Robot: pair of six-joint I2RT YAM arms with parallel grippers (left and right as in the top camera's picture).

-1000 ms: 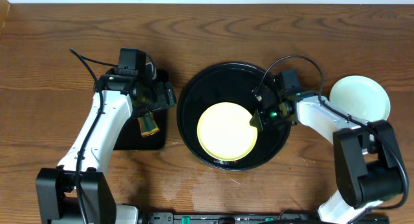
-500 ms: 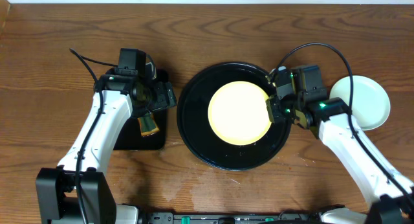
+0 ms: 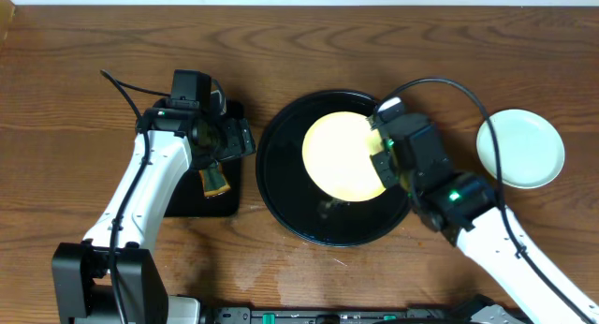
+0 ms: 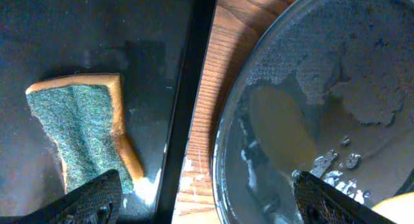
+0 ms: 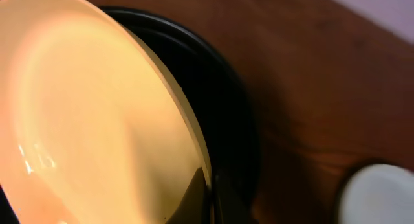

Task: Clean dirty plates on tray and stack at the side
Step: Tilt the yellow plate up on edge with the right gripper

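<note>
Tray: sitting mid-bench, round, black and glossy. Its floor is showing wet patches and droplets in the left wrist view.
In the tray: only the yellow plate is hanging over its middle.
Yellow plate: pale and shiny, catching the light unevenly across its face. It is tilting, with the clamped edge raised above the tray rim. Whether its far edge is touching the tray floor is not showing.
Right gripper: its jaws are pinching the plate's right rim, one finger on each face.
Mint plate: lying flat on the bench to the right, well apart from the tray and clear of the right arm.
Small tray: sitting just left of the round one, rectangular and black, with a strip of bare wood showing between them.
In the small tray: a sponge is lying green side up with an orange edge, and a wet sheen is showing around it.
Left gripper: hovering over the small tray's right edge, jaws spread wide and holding nothing — the sponge is lying beside one fingertip.
In the way: the right arm is crossing the tray's right rim, and its cable is looping over the bench between tray and mint plate.
</note>
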